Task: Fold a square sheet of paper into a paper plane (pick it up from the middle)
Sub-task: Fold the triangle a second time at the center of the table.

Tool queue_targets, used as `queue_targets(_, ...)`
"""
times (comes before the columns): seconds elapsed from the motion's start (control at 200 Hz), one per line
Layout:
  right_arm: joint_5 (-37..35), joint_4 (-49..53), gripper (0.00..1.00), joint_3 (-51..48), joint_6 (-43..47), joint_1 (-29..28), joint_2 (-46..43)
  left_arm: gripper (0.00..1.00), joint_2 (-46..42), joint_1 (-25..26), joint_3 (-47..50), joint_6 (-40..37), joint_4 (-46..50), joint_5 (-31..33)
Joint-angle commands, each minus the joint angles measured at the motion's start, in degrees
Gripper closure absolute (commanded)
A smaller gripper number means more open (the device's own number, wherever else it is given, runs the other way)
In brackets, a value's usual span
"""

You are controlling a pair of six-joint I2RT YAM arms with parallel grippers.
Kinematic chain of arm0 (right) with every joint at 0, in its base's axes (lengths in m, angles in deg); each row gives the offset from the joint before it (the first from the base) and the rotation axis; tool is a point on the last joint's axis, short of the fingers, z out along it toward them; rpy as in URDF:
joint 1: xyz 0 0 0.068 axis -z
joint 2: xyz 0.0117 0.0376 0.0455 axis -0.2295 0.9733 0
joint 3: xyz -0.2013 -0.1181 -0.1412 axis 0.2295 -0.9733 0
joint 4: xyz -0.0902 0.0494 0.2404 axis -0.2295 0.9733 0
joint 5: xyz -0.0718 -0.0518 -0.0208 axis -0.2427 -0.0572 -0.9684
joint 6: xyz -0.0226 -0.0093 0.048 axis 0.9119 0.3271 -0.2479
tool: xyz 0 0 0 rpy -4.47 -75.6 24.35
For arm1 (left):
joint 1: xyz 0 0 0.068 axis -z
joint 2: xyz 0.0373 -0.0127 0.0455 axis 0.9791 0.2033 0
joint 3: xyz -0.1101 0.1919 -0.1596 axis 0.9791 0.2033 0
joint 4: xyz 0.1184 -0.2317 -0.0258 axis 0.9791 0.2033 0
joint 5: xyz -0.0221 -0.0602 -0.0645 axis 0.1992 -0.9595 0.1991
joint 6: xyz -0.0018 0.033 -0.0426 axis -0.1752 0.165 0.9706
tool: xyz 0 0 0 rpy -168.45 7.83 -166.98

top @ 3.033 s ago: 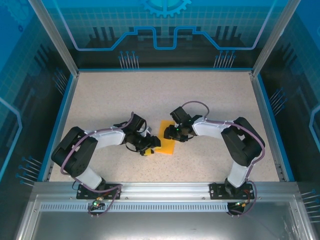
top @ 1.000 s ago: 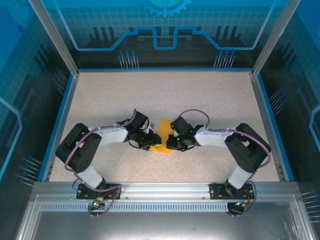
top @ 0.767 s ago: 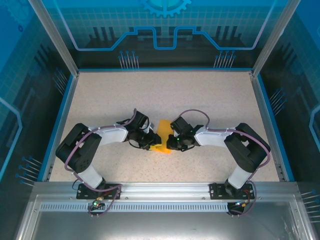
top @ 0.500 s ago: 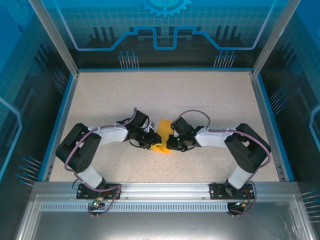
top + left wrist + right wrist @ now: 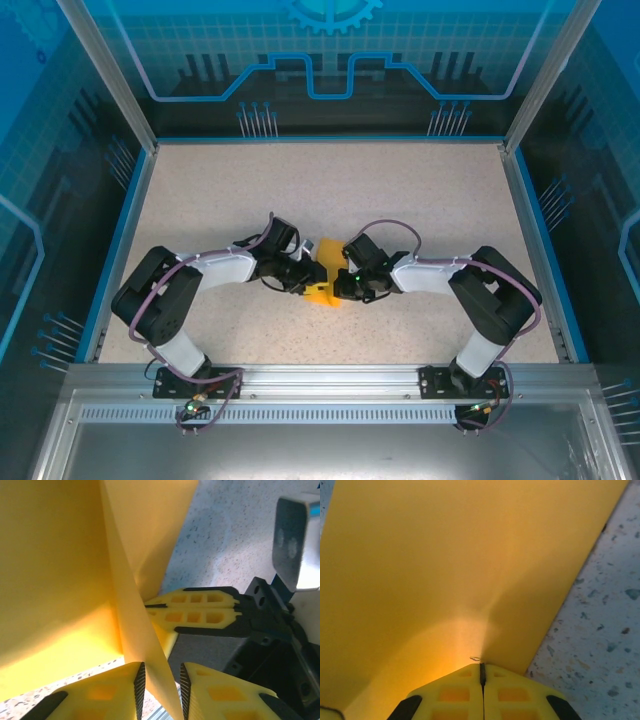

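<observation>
My right pincer is pinched shut on the paper just ahead, and my left pincer is slightly ajar around its flap. I'd say early folds, no plane yet.

The right gripper has its two yellow ribbed plastic fingers pressed flat together at the bottom, nipping the near edge of the thin orange-yellow sheet of paper, which puckers slightly at the tips. The sheet spreads up and away, brightest near the pinch. Its straight right edge slants across the grey speckled tabletop.
</observation>
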Motion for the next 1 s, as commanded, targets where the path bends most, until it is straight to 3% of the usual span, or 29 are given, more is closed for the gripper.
queue_targets(0.0, -0.1, 2.3, 0.94, -1.5, 0.0, 0.6, 1.9, 0.71, -0.2, 0.6, -1.4, 2.0, -3.2, -2.9)
queue_targets(0.18, 0.2, 2.5, 0.94, -1.6, 0.2, 1.2, 1.2, 0.65, 1.0, 0.6, -1.6, 3.1, -4.6, -2.5)
queue_targets(0.45, 2.2, 0.5, 0.93, -1.9, 0.6, 2.4, -0.5, 0.64, 2.8, 0.7, -2.6, 3.2, -5.3, -1.2)
queue_targets(0.555, 3.1, -1.1, 0.89, -2.4, -0.2, 3.0, -2.2, 0.64, 3.4, 0.8, -2.8, 3.3, -5.4, -0.7)
queue_targets(0.685, 1.7, 0.7, 0.76, -2.4, -0.4, 3.3, -5.9, 0.64, 4.2, 0.8, -3.0, 3.0, -5.1, -0.3)
queue_targets(0.995, -1.6, 1.8, 0.7, -7.0, 0.4, 4.4, -15.0, 0.66, 6.7, 0.9, -4.4, 3.0, -5.2, 0.0)
